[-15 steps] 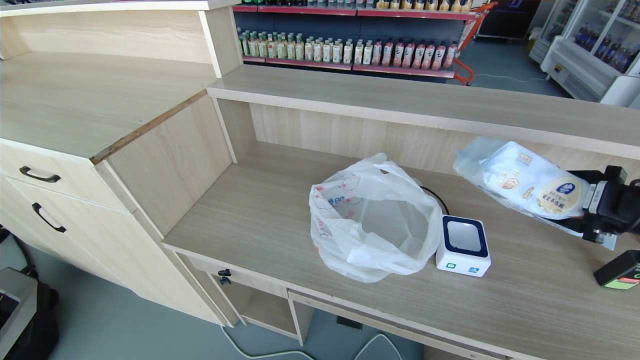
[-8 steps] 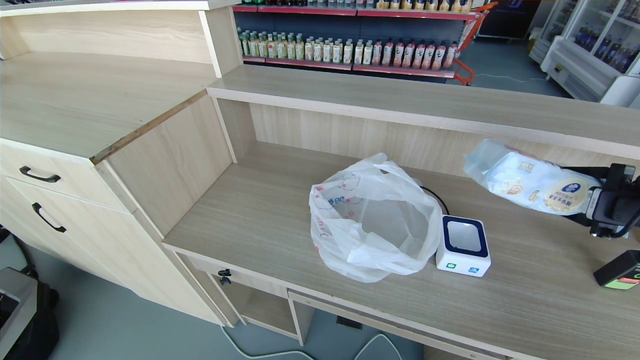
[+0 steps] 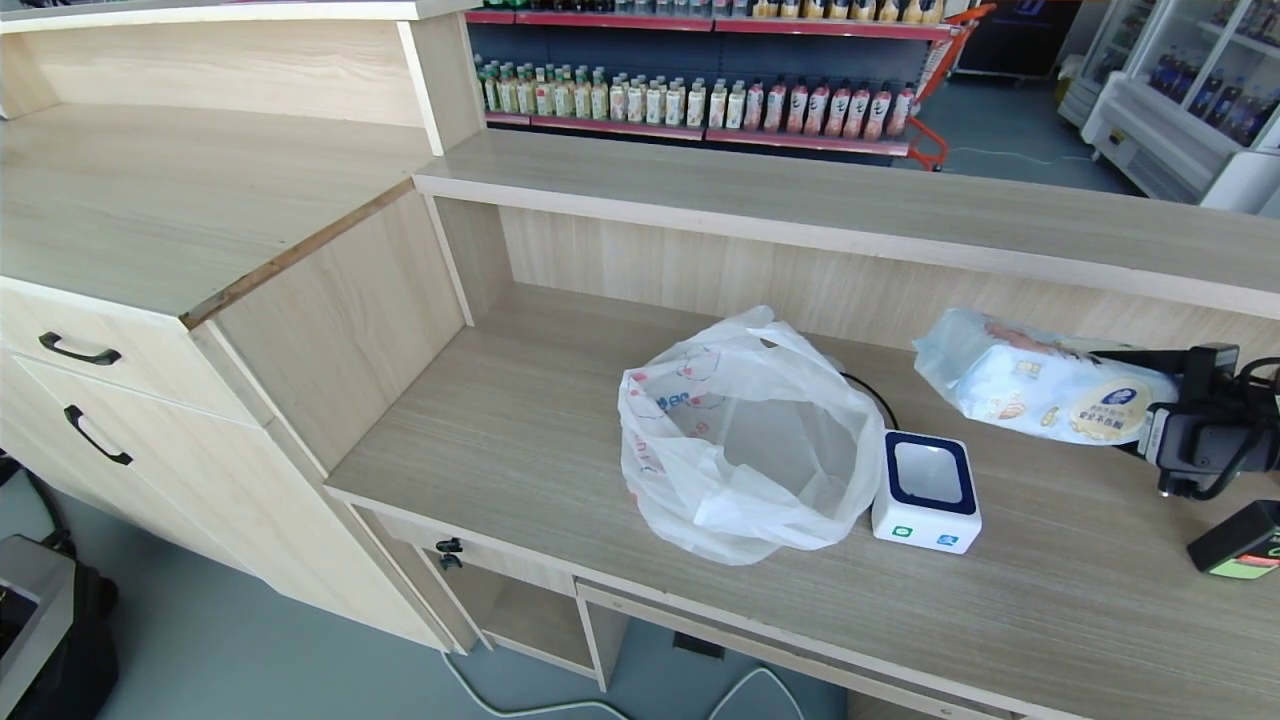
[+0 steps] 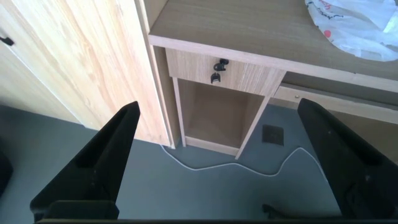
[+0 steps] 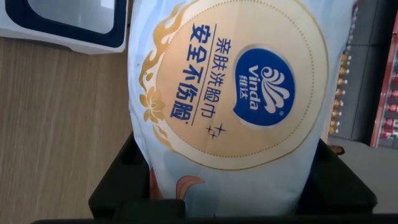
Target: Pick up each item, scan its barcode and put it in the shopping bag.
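Note:
A pale blue pack of tissues (image 3: 1040,385) hangs over the right part of the counter, and my right gripper (image 3: 1160,425) is shut on its end. In the right wrist view the pack (image 5: 236,99) sits between the black fingers (image 5: 124,180), its round label facing the camera. A white scanner (image 3: 927,490) with a dark blue frame stands on the counter below and left of the pack, seen also as the scanner (image 5: 62,25). The open white shopping bag (image 3: 745,440) sits just left of the scanner. My left gripper (image 4: 224,162) is open, below the counter front, over the floor.
A black device (image 3: 1240,540) with a green and red label lies at the counter's right edge. A raised ledge (image 3: 800,200) runs behind the work surface. A side panel (image 3: 340,310) closes the recess at the left. A cable (image 4: 236,163) trails on the floor under the desk.
My right gripper has lowered the tissue pack and tilted it flatter, bringing it closer to the counter above the scanner's right side. The bag and scanner have not moved.

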